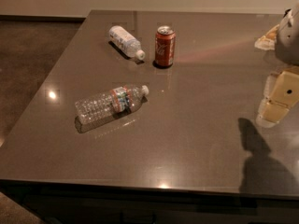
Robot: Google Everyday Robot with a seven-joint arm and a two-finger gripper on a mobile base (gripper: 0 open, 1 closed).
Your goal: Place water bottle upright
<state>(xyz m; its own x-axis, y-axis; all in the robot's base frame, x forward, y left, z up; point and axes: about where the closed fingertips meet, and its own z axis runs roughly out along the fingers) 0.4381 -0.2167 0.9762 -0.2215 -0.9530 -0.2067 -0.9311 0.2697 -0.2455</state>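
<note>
The water bottle (112,104), clear and ribbed with an orange-red and blue label band, lies on its side left of the middle of the dark table (196,139). Its white cap points to the back right. My gripper (274,107), cream coloured, hangs at the right edge of the view, above the table's right side. It is far to the right of the bottle and holds nothing that I can see. Its shadow falls on the table in front of it.
A shorter bottle with a white label (125,41) lies on its side at the back left. A red soda can (164,45) stands upright next to it. The pale thing at the back right is a finger of my gripper. Brown floor lies beyond the table's left edge.
</note>
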